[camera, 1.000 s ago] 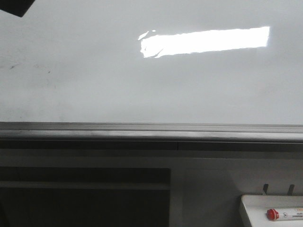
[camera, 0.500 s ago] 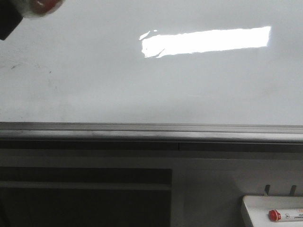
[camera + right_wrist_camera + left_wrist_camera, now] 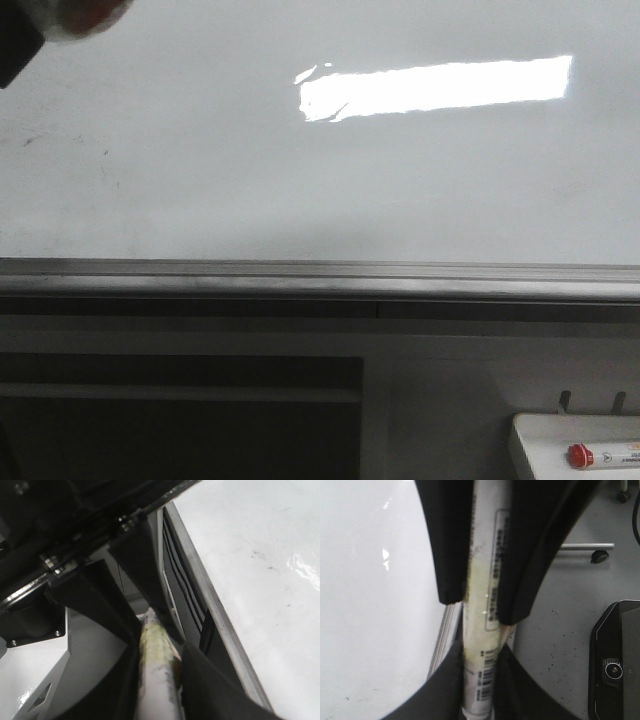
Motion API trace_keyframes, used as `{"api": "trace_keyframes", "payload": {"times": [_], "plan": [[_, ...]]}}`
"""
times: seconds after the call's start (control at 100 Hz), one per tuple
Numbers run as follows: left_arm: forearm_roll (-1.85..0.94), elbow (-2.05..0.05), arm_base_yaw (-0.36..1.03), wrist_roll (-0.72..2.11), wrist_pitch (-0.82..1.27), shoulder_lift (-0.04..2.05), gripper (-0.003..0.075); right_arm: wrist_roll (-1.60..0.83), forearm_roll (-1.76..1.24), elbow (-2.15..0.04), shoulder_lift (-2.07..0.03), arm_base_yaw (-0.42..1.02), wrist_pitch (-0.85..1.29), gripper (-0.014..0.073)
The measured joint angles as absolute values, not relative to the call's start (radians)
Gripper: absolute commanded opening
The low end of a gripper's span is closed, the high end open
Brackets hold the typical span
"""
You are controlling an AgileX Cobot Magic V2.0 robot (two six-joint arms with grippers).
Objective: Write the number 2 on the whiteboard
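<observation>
The whiteboard [image 3: 330, 170] fills the upper part of the front view, glossy and blank apart from a few faint smudges at the left and a bright glare bar [image 3: 435, 88]; no number 2 is on it yet. What has changed over the last second is up in the top left corner: a dark arm end carrying something pale with a red tip [image 3: 75, 18] has come into sight there, where before only a dark corner showed, and in the last half second it has hardly moved. I read that as the pen only hovering there, not writing.

Both wrist views show a white marker pinched between dark fingers: the left gripper [image 3: 480, 610] is clamped on a barcoded marker [image 3: 481, 630], and the right gripper [image 3: 155, 645] is pressed around a marker barrel [image 3: 157, 680].

Below the board runs the grey metal rail [image 3: 320, 278], a hard edge to stay above. The board's wide middle and right lie open for a stroke. A spare red-capped marker [image 3: 600, 456] rests in the small white tray [image 3: 540, 440] at the lower right, well apart.
</observation>
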State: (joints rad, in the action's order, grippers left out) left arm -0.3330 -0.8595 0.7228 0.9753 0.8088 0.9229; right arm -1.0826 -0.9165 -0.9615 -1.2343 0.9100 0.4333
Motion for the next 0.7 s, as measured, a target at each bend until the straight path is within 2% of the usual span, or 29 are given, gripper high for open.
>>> {"api": "trace_keyframes", "payload": {"times": [0.07, 0.33, 0.42, 0.51, 0.52, 0.53, 0.6, 0.7], "plan": [[-0.333, -0.86, 0.723, 0.975, 0.811, 0.924, -0.002, -1.085, -0.92, -0.961, -1.235, 0.91, 0.433, -0.0039], [-0.322, -0.86, 0.723, 0.956, 0.796, 0.924, -0.0004, -1.088, -0.923, -0.961, -1.235, 0.91, 0.427, -0.0043], [-0.3, -0.86, 0.723, 0.916, 0.772, 0.924, 0.0092, -1.088, -0.923, -0.961, -1.235, 0.91, 0.409, -0.0043], [-0.292, -0.86, 0.723, 0.874, 0.742, 0.92, 0.0262, -1.088, -0.932, -0.961, -1.235, 0.91, 0.381, -0.0043], [-0.292, -0.86, 0.723, 0.869, 0.739, 0.918, 0.0262, -1.088, -0.934, -0.961, -1.235, 0.91, 0.38, -0.0043], [-0.292, -0.86, 0.723, 0.861, 0.736, 0.918, 0.03, -1.088, -0.936, -0.961, -1.235, 0.91, 0.378, -0.0043], [-0.285, -0.86, 0.723, 0.835, 0.717, 0.905, 0.0402, -1.088, -0.948, -0.965, -1.235, 0.91, 0.369, -0.0043], [-0.279, -0.86, 0.721, 0.821, 0.71, 0.864, 0.0463, -1.088, -0.958, -0.97, -1.235, 0.91, 0.371, -0.0043]]}}
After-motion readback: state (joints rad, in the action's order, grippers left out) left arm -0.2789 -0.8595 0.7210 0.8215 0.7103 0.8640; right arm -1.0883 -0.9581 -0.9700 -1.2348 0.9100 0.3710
